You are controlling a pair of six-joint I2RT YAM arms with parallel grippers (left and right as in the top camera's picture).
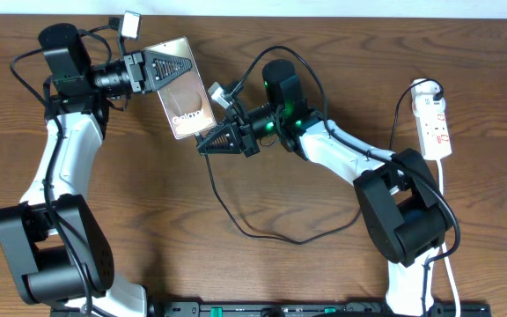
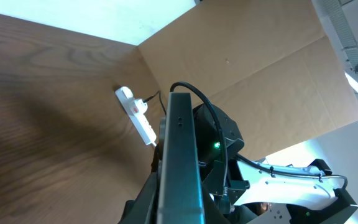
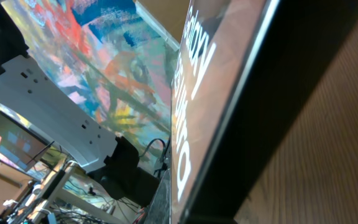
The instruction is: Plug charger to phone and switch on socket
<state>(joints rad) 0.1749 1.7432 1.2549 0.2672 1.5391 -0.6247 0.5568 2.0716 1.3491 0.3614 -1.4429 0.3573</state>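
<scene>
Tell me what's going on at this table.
The left gripper holds the phone by its top end. The right gripper is shut at the phone's bottom end and appears to pinch the tip of the charger there. Whether the tip is in the port cannot be seen. The rest of the black cable trails loose behind it. The socket lies off to the right, with no gripper near it.

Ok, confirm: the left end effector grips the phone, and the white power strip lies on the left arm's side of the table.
Wrong side. The left end effector grips the phone, but the white power strip lies on the right arm's side of the table, as the overhead view shows.
</scene>
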